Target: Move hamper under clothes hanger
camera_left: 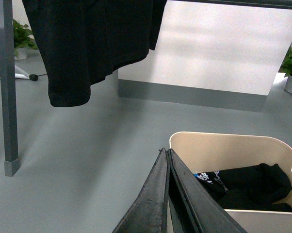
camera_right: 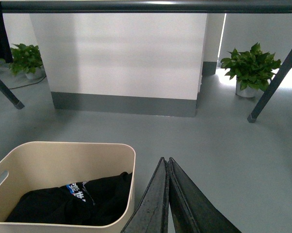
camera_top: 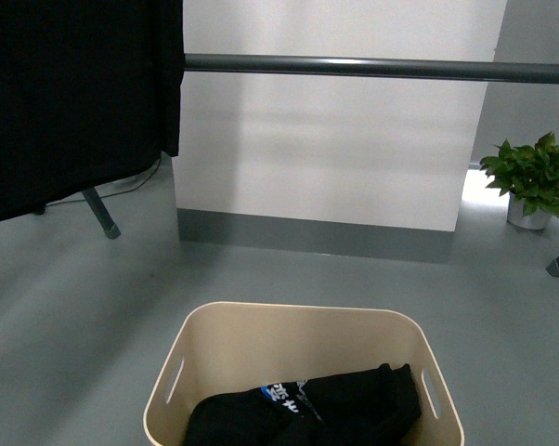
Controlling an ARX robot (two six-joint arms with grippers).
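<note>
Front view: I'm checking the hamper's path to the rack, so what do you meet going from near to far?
Hamper holding dark clothes → bare grey floor → clothes hanger bar with its black garment → white wall.

three views, hamper (camera_top: 261, 344) shared

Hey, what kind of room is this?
Probably an indoor laundry or drying area: a hamper holding dark clothes, a clothes hanger with a black garment, grey floor, potted plants.

Even, soft indoor light; all views sharp. Bright glare by plant (camera_top: 536, 177), faint bands on wall (camera_top: 326, 139). Floor (camera_top: 75, 297) shadows weak.
</note>
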